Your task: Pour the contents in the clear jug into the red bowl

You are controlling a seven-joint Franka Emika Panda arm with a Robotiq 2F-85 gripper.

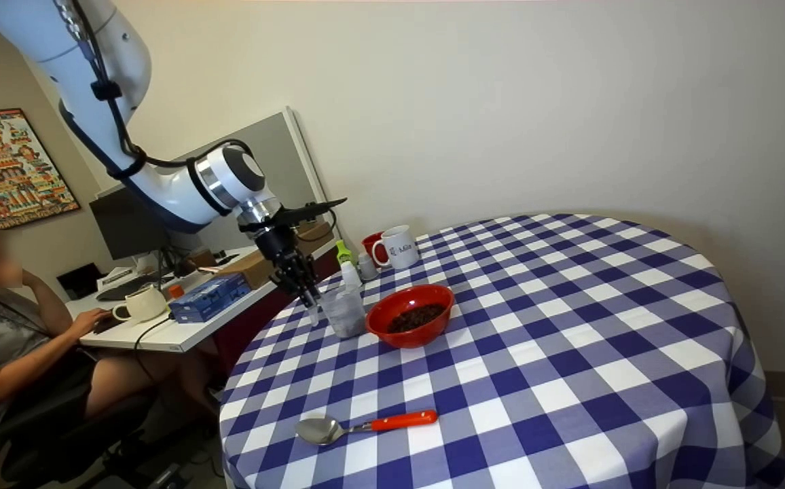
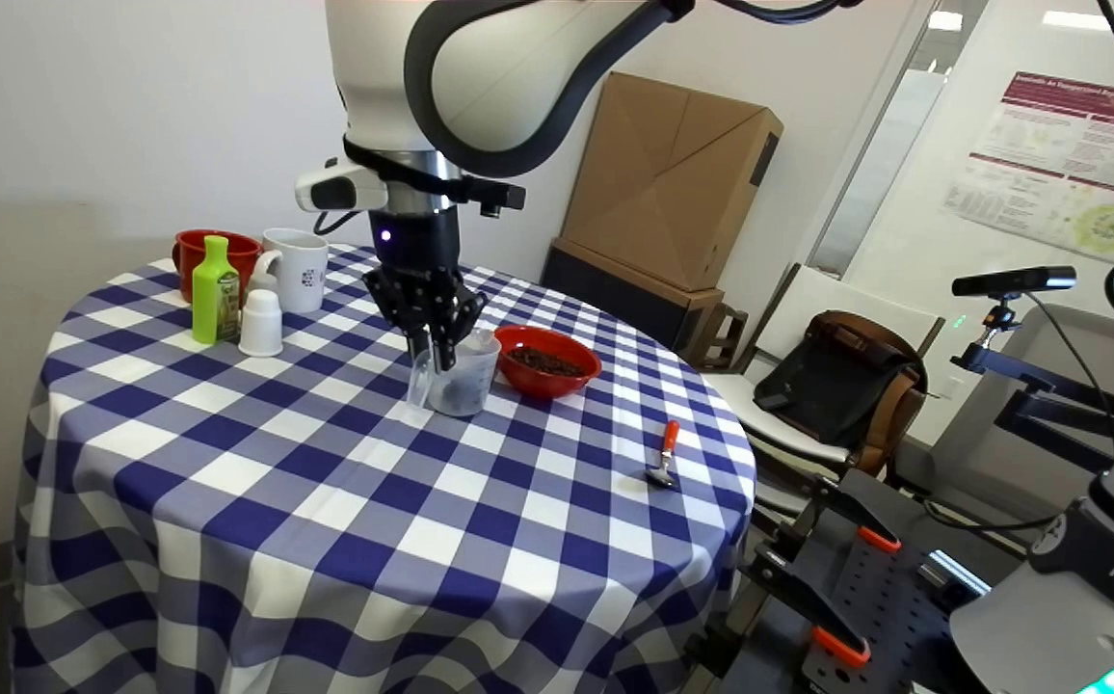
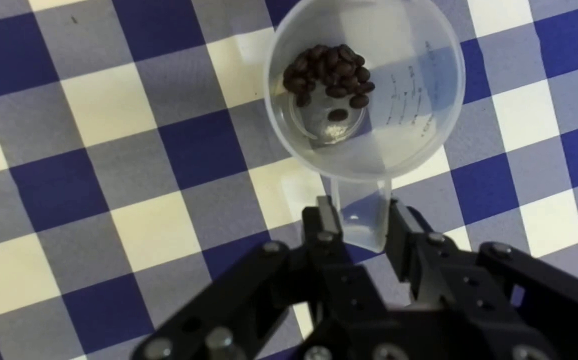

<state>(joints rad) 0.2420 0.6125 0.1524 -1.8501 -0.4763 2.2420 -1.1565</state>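
The clear jug [image 1: 345,314] stands about upright beside the red bowl, also in an exterior view [image 2: 472,376] and the wrist view [image 3: 409,140]. Dark beans [image 3: 329,75] lie in its bottom. My gripper [image 3: 361,220] has its fingers against both sides of the jug's handle, shut on it; it shows in both exterior views [image 1: 311,303] [image 2: 432,359]. The jug's base touches the cloth. The red bowl [image 1: 411,338], holding dark beans, sits close to the jug in both exterior views [image 2: 545,387]; it is out of the wrist view.
A red-handled spoon [image 1: 365,428] lies near the table edge. A white mug [image 2: 302,275], a red mug [image 2: 220,253], a green bottle [image 2: 215,301] and a white cup-shaped thing [image 2: 261,328] stand together on the checked cloth. A person sits at a desk [image 1: 168,333] beside the table.
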